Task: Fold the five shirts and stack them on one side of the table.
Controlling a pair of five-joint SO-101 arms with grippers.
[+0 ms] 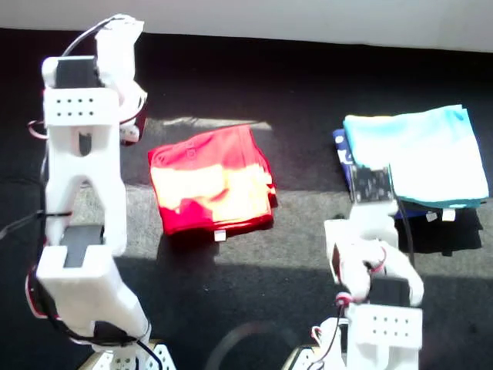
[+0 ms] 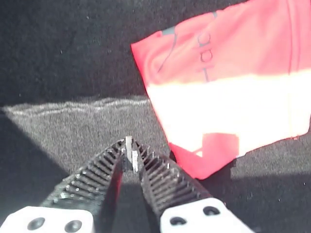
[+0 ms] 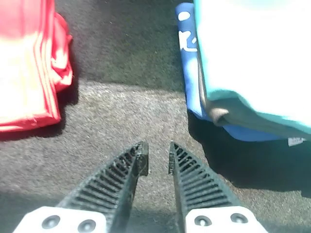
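Red shirt [image 1: 212,181] lies folded, well apart from a stack [image 1: 416,158] of perhaps four.

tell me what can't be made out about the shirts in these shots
- Stack count, high view: the turquoise shirt covers what lies beneath. Just the edges of a blue shirt and a black shirt peek out, so anything between them is hidden.
- Red shirt folds, high view: bright sunlight washes out its middle.
- Wrist views: frame edges cut off the red shirt (left) and the turquoise shirt (right).
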